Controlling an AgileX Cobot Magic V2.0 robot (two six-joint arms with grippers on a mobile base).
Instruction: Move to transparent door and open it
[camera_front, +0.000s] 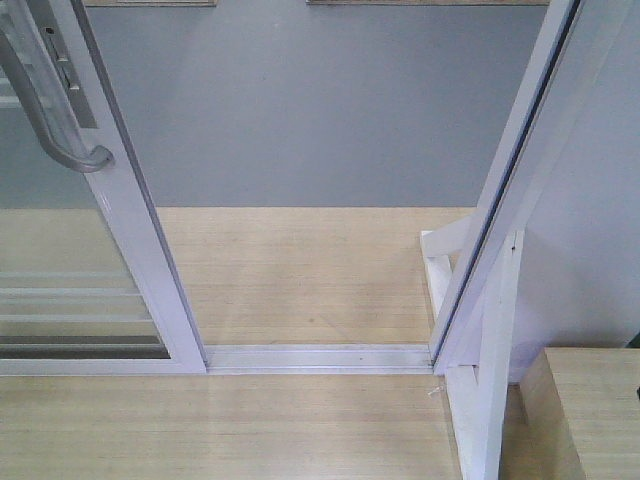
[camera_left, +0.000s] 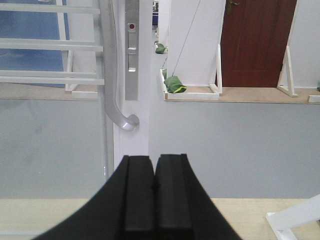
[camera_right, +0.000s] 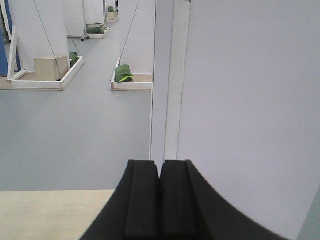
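Left claw (camera_left: 155, 192) faces upright transparent door (camera_left: 142, 125), handle hook rightward.

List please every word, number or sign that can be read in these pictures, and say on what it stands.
None can be read. The lock plate beside the handle of the glass door bears only a small red dot, no letters. The brown door carries no text.

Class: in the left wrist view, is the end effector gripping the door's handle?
No. The left end effector is shut on nothing, below the curved handle.
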